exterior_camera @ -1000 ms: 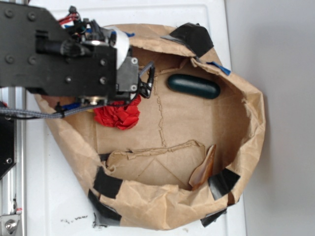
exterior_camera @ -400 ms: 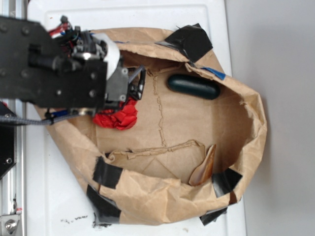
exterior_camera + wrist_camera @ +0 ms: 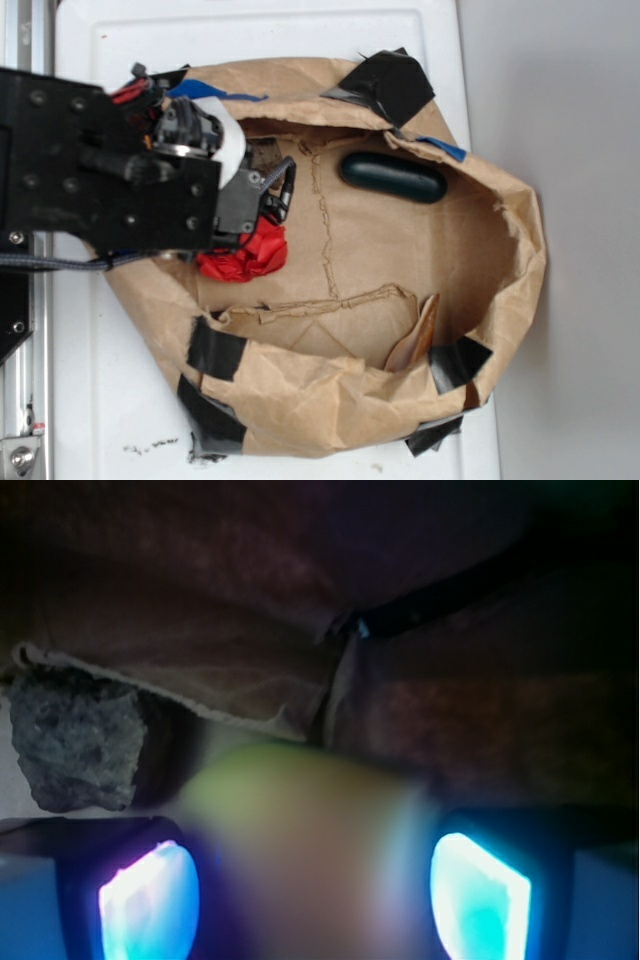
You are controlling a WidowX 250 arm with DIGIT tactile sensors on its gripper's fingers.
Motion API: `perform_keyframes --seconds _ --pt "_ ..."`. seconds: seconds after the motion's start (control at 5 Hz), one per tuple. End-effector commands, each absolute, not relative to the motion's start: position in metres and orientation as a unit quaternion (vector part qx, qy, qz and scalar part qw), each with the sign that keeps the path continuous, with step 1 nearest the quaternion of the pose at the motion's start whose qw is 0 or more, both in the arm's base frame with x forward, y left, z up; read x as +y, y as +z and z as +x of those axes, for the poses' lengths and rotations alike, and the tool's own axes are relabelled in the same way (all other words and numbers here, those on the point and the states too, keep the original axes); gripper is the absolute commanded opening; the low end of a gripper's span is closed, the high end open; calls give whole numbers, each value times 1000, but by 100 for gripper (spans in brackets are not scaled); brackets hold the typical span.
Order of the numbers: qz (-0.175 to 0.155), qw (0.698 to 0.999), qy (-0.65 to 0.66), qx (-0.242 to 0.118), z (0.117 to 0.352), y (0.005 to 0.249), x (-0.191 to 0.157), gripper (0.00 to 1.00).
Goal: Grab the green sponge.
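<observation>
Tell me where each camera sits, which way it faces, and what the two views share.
Exterior: overhead, looking straight down on the brown paper bag holding a red cloth and a dark green capsule; the black arm and gripper enter from the left.
Wrist: mounted on the gripper, looking past two glowing fingers at a blurred yellow-green thing between them, perhaps the green sponge.
Shared: the bag's crumpled paper and the gripper.

A white surface (image 3: 300, 30) shows around the bag in the overhead view, smudged with dark marks near its lower edge. A plain grey floor (image 3: 570, 120) runs along its right side. Light is even and soft.
</observation>
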State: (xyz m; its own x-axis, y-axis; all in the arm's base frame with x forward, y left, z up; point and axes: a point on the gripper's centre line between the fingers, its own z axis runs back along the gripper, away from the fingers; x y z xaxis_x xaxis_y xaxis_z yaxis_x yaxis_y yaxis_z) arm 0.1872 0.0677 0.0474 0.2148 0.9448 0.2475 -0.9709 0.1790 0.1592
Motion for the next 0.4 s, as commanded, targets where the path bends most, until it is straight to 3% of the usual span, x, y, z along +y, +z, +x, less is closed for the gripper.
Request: perform_keyframes --seconds 0.0,0.2 --pt "116 769 626 -50 183 49 64 94" --pt "110 768 627 -61 174 50 66 0"
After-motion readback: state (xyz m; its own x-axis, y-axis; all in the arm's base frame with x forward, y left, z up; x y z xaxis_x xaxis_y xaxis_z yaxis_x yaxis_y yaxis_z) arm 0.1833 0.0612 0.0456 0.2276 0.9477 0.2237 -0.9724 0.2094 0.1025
